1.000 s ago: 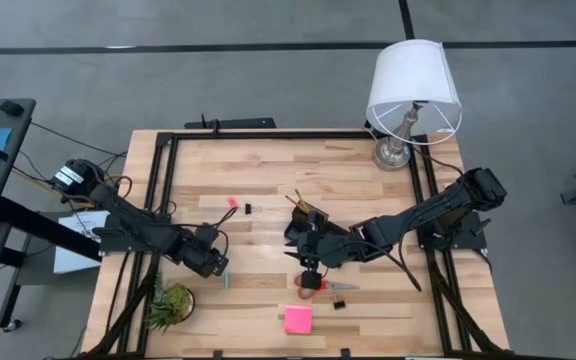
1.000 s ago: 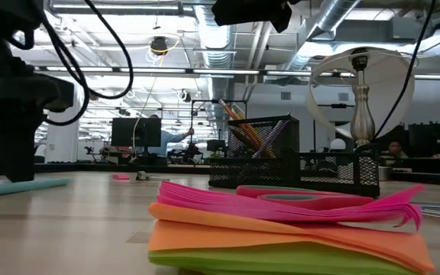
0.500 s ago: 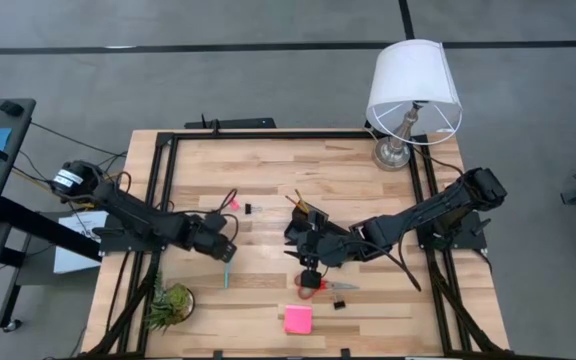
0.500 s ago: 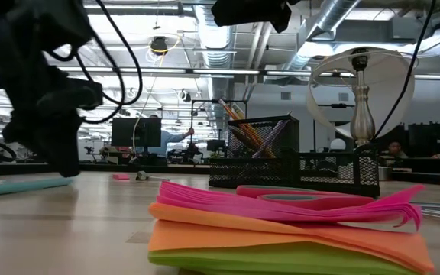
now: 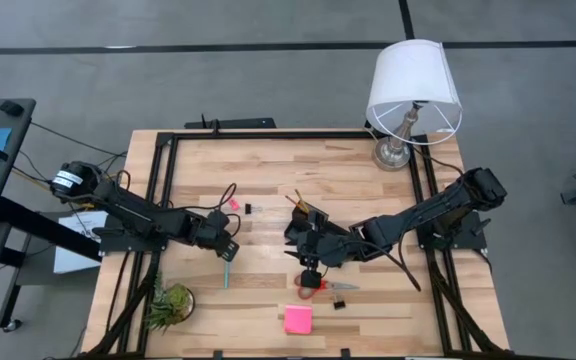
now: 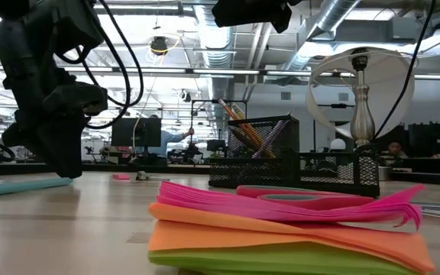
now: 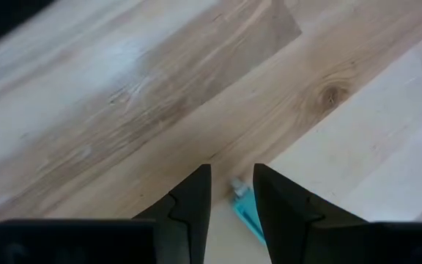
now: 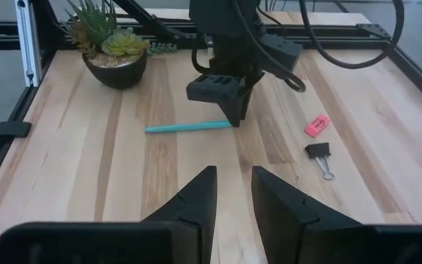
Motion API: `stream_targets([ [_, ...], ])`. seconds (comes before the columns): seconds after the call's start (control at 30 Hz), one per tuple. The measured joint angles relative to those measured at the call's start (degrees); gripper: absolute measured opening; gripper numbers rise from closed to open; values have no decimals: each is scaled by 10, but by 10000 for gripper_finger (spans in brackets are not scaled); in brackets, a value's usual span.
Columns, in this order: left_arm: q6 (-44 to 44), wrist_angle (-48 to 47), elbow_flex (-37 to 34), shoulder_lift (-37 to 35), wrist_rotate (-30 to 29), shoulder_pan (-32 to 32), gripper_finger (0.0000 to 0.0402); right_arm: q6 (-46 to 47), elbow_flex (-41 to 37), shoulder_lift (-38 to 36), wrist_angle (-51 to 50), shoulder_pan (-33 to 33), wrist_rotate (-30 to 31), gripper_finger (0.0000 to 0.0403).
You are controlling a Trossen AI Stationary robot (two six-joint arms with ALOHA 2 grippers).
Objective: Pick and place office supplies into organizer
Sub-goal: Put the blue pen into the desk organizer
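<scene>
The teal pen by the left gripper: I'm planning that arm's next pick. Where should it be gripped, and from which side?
Grip the teal pen mid-barrel, coming straight down from above, fingers across its width. It lies flat on the table, slim and straight, with bare wood either side. The left gripper hangs just above one end, so I'd shift it along the barrel first.

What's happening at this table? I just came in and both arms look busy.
The robot is sorting office supplies into the black organizer. The left hand hangs empty, fingers slightly apart, over one end of the teal pen lying on the wood. The right hand waits near the red-handled scissors. The pink eraser and binder clip lie loose.
</scene>
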Motion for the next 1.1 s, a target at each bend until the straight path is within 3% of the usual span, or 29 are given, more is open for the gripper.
stream_targets([
  [0.57, -9, 16, 20, 62, 2, 0, 94, 0, 0, 0, -31, 0, 0, 81],
  [0.87, 3, -18, 45, 64, 28, 1, 41, 0, 0, 0, -46, 0, 0, 81],
  [1.1, -25, -33, 47, 64, 35, 1, 32, 0, 0, 0, -60, 0, 0, 81],
])
